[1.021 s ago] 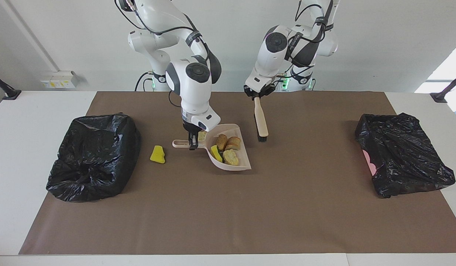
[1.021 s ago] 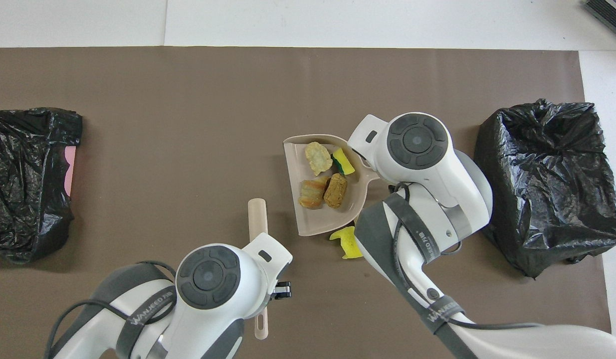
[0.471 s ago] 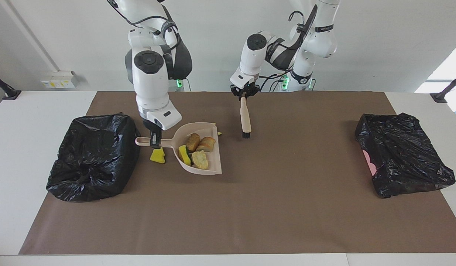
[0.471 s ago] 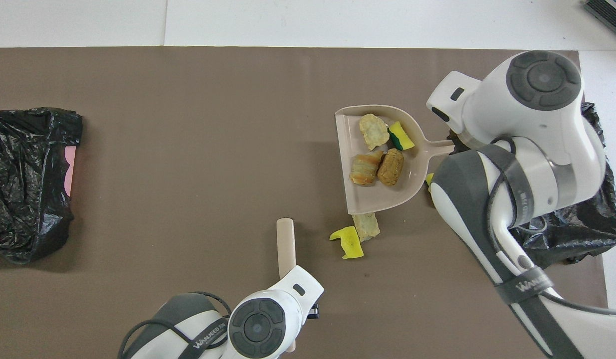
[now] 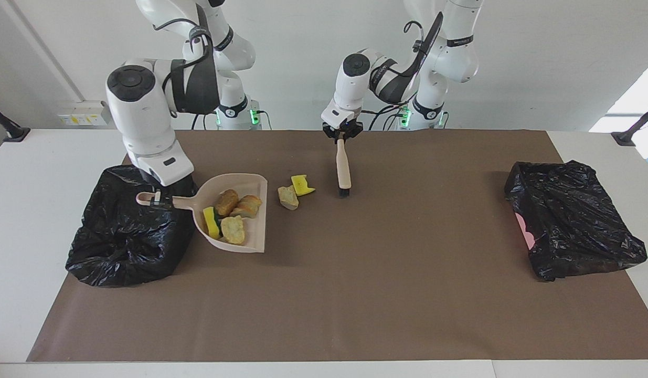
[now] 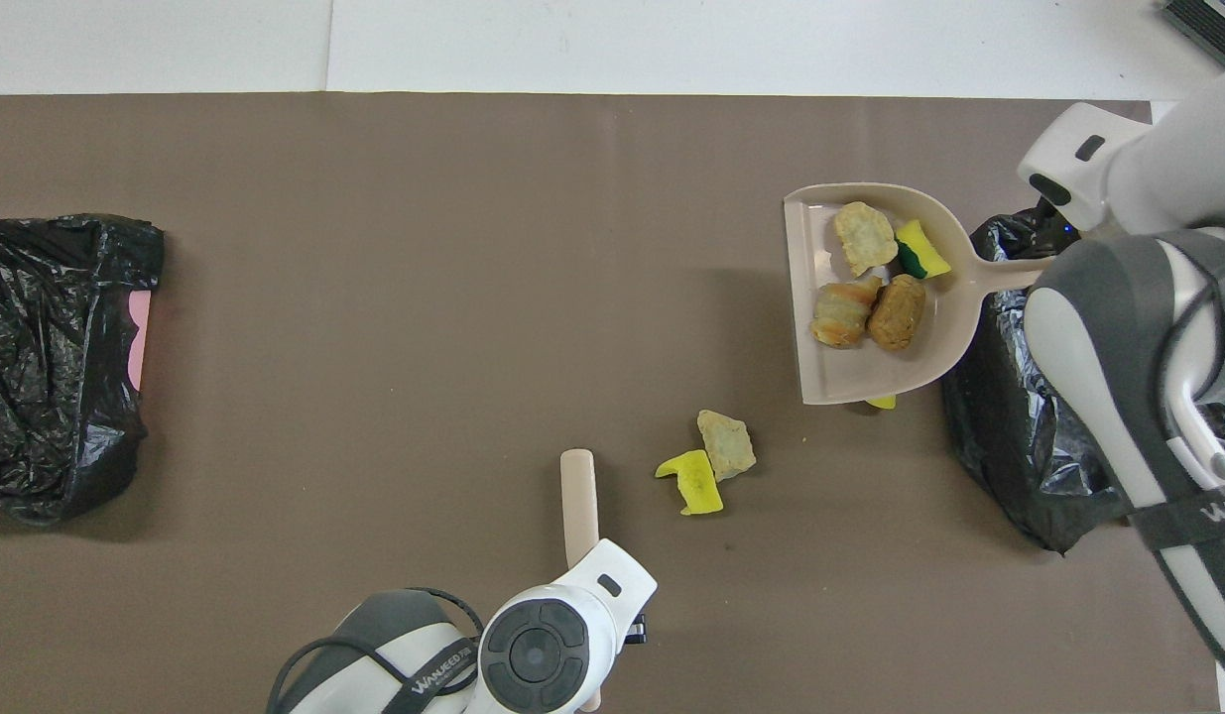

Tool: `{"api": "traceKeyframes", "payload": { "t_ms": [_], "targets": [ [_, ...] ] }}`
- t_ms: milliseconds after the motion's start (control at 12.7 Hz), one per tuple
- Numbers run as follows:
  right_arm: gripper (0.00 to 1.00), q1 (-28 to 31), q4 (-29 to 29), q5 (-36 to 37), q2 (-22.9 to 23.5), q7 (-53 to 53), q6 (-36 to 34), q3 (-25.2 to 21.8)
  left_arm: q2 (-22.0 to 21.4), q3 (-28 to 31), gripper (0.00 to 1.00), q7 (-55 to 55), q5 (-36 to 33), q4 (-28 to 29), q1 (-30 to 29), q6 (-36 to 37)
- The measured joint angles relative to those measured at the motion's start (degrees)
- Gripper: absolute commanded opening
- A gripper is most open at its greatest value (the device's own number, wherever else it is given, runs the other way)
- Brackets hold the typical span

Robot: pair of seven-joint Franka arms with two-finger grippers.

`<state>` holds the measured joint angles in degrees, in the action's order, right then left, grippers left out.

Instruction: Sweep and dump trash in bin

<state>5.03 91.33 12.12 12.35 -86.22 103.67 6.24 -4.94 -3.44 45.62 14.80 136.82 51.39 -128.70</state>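
Observation:
My right gripper (image 5: 157,199) is shut on the handle of the pale dustpan (image 5: 253,181), holding it raised beside the black bin (image 5: 127,231) at the right arm's end. Several trash pieces (image 5: 230,212) lie in the pan (image 6: 808,369): tan lumps and a green-edged yellow sponge (image 6: 919,251). A tan lump (image 5: 288,197) and a yellow sponge piece (image 5: 302,184) lie loose on the mat. Another yellow piece (image 6: 882,402) peeks from under the pan. My left gripper (image 5: 342,135) is shut on the brush (image 5: 343,170), bristles down on the mat beside the loose pieces.
A second black-bagged bin (image 5: 573,218) stands at the left arm's end of the brown mat (image 5: 386,294); it also shows in the overhead view (image 6: 57,357). The right arm covers part of the near bin (image 6: 1019,446) from above.
The right arm carried the dustpan with its trash to the bin at its end of the table, uncovering two loose pieces. The left arm drew the brush slightly toward the robots.

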Motion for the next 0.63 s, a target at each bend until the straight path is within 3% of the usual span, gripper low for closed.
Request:
{"api": "traceKeyframes", "payload": {
  "t_ms": [471, 550, 628],
  "targets": [
    [0.00, 9.2, 0.0, 0.0, 0.0, -9.5, 0.0, -0.1, 1.3, 0.0, 0.00, 0.1, 0.4, 0.4, 0.3, -2.4],
    [0.00, 10.5, 0.0, 0.0, 0.0, -11.2, 0.0, -0.1, 1.5, 0.0, 0.13, 0.0, 0.4, 0.4, 0.3, -2.7],
    [0.00, 11.6, 0.0, 0.0, 0.0, -13.4, 0.0, -0.1, 1.6, 0.0, 0.49, 0.0, 0.4, 0.4, 0.3, -3.0]
  ]
}}
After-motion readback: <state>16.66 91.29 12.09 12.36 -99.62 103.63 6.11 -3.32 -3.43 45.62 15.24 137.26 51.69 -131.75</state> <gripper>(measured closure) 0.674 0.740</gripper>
